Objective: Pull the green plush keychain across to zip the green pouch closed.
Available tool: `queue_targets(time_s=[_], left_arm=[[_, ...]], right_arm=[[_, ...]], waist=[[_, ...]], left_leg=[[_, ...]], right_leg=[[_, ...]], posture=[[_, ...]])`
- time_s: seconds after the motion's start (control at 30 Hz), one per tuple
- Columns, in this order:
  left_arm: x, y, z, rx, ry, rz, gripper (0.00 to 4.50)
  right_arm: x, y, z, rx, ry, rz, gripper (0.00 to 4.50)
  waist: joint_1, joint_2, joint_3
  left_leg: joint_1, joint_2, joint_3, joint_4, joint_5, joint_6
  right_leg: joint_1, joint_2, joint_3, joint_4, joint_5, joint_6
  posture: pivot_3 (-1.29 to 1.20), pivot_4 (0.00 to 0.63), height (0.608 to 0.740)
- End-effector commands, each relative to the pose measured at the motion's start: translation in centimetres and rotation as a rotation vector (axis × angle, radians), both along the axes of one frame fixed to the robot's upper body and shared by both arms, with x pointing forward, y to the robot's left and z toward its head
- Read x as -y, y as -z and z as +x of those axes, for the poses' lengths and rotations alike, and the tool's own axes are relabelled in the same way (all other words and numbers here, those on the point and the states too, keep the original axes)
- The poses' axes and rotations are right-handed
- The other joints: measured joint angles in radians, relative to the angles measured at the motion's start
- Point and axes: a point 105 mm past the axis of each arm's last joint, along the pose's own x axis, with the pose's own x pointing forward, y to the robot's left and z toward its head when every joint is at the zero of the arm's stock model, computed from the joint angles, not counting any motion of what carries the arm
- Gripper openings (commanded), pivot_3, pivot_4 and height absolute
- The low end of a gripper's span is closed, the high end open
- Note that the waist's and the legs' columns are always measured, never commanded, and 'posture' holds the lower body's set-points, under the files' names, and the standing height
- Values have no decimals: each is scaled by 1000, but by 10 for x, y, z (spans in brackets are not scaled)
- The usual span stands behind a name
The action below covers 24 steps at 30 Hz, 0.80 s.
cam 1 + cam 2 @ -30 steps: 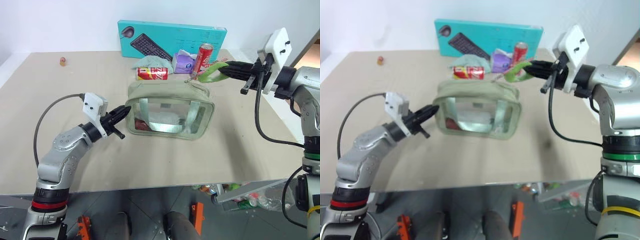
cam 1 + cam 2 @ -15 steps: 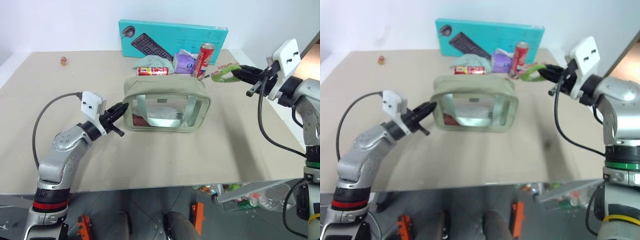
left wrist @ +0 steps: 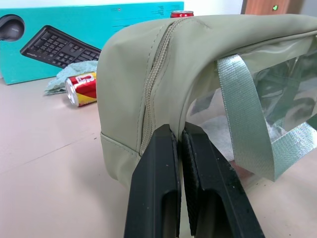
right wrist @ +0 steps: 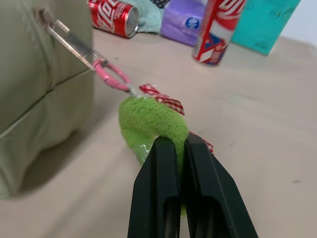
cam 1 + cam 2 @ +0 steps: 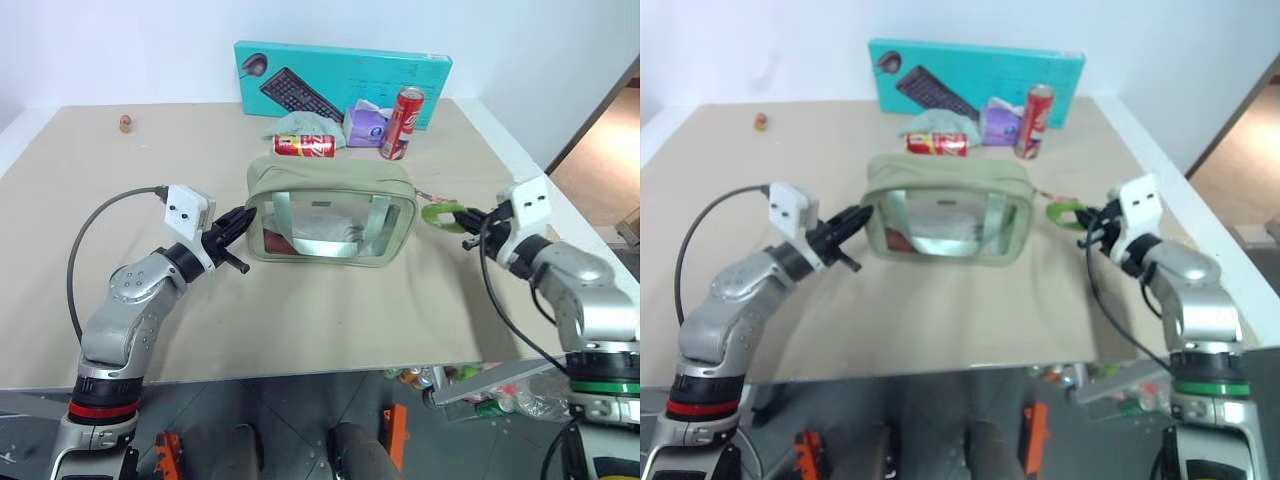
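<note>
Around the right tool the surface is bare on its near and outer sides. Beyond it stand an upright red can and a purple packet, side by side. The green pouch blocks the way between both tools.

Pouch: green pouch mid-table (the landmark).
Left gripper: pinched shut at its left end.
Right gripper: right of pouch, clamping green plush keychain.

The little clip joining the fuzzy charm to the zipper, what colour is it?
Pink: the thin pink clip on the lime-green fuzzy plush keychain, clearest in the right wrist view.
</note>
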Motion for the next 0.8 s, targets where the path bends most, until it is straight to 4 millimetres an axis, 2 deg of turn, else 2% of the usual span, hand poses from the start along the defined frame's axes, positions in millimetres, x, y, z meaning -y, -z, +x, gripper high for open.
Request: queue_targets(time_s=[0.03,0.2,0.33,0.43,0.57,0.63,0.8], left_arm=[[-9,-13,1,50,-40,-16,0],[-8,-14,1,48,-40,-23,0],[-8,-13,1,45,-42,-30,0],[-7,-13,0,42,-42,-33,0],[-6,-13,0,40,-45,-38,0],[-6,-12,0,40,-44,-38,0],[-3,-10,-3,18,-12,-37,0]], right_arm=[[-7,6,0,7,12,-5,14],[-20,24,3,-13,-14,-28,14],[-44,36,2,-12,-105,-95,14],[-61,55,3,-44,-162,-147,14],[-68,73,5,-73,-194,-183,14],[-69,75,7,-71,-199,-185,14],[-65,46,13,0,-164,-41,14]], waist=[[0,0,0],[0,0,0],[0,0,0],[0,0,0],[-1,0,0],[-1,-1,-1],[-2,-1,-1]], left_leg=[[0,0,0,0,0,0],[1,0,0,0,0,0],[1,0,0,0,0,0],[2,0,0,0,0,0],[6,0,1,0,0,0],[8,0,1,0,0,0],[10,0,1,0,1,0]], right_leg=[[0,0,0,0,0,0],[0,0,0,0,0,0],[1,0,0,0,0,0],[1,1,1,0,0,0],[6,0,1,0,0,0],[8,0,1,0,0,0],[9,2,2,0,3,-1]], posture=[[0,150,740],[0,150,740],[0,150,740],[0,150,740],[0,150,740],[0,150,740],[0,150,740]])
